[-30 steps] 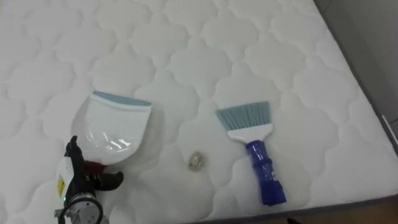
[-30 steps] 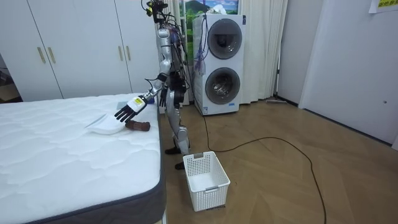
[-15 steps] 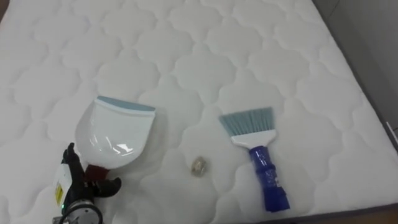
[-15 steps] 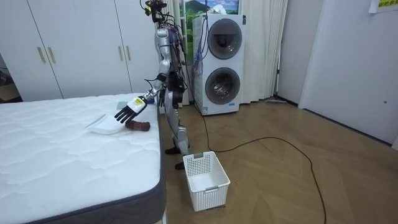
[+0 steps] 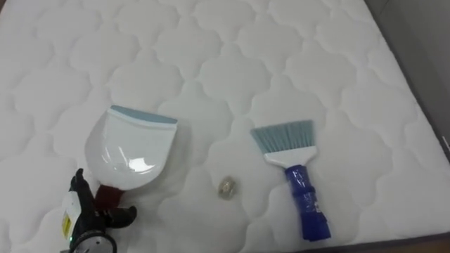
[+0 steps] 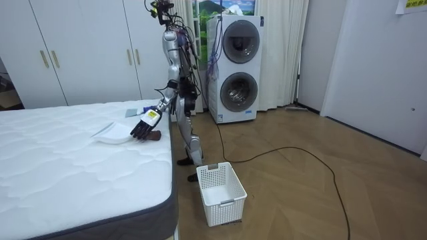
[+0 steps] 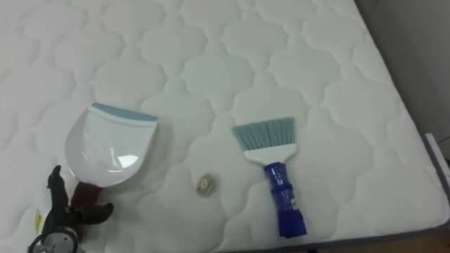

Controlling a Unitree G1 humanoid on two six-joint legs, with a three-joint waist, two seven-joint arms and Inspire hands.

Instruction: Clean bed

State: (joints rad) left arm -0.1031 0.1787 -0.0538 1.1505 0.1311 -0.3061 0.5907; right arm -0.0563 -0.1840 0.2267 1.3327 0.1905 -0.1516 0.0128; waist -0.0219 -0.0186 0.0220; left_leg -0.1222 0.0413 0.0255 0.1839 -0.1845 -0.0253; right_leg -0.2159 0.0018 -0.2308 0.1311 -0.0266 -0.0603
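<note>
A white dustpan (image 5: 130,147) with a blue lip lies on the white quilted mattress (image 5: 232,63), its dark red handle (image 5: 107,197) pointing toward me. My left hand (image 5: 86,211) sits at that handle's end near the bed's front edge, fingers straight and thumb spread to the right, with the handle between them. A small crumpled scrap (image 5: 226,186) lies right of the dustpan. Further right lies a brush (image 5: 292,158) with pale blue bristles and a blue handle, bristles pointing away. In the room view I stand at the bed's side, left hand (image 6: 145,123) low beside the dustpan (image 6: 112,133).
The mattress's right edge (image 5: 429,119) drops off to the floor. A white laundry basket (image 6: 220,193) stands on the wooden floor by the bed's corner. Stacked washing machines (image 6: 233,67) and white wardrobes (image 6: 80,47) line the far wall.
My left hand has moved slightly at the dustpan's handle, toward the room view's right. The eye view has shifted slightly. Dustpan, scrap and brush lie where they were.
</note>
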